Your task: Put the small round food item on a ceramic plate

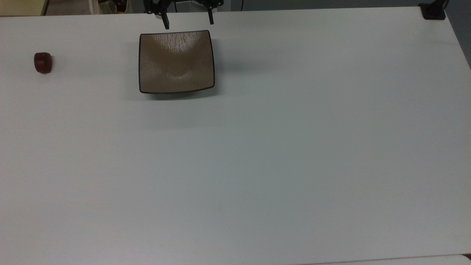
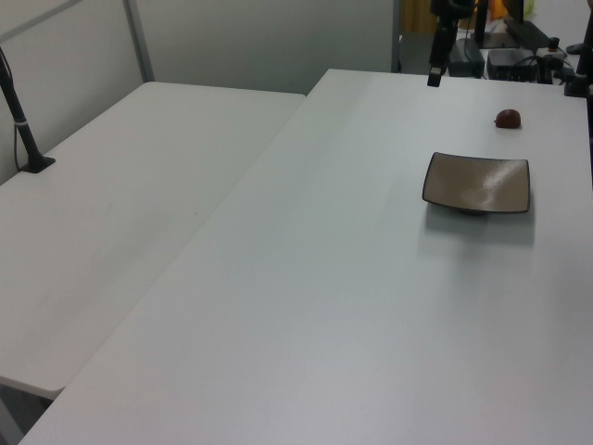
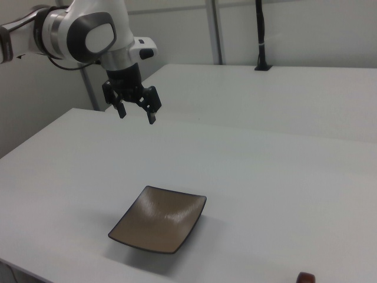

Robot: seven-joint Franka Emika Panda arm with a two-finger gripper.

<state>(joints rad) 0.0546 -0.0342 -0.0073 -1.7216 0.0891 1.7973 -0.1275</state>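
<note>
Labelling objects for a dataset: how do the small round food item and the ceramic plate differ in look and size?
The small round food item is a glossy, dark reddish-brown lump; the ceramic plate is tan-brown with a thin dark rim. The food item is rounded and stubby, the plate square with upturned edges. The food item is far smaller than the plate. Both rest on the white table, well apart, and the open gripper holds neither.

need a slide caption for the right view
Open gripper hangs above the table; empty ceramic plate below, small round food item apart.
</note>
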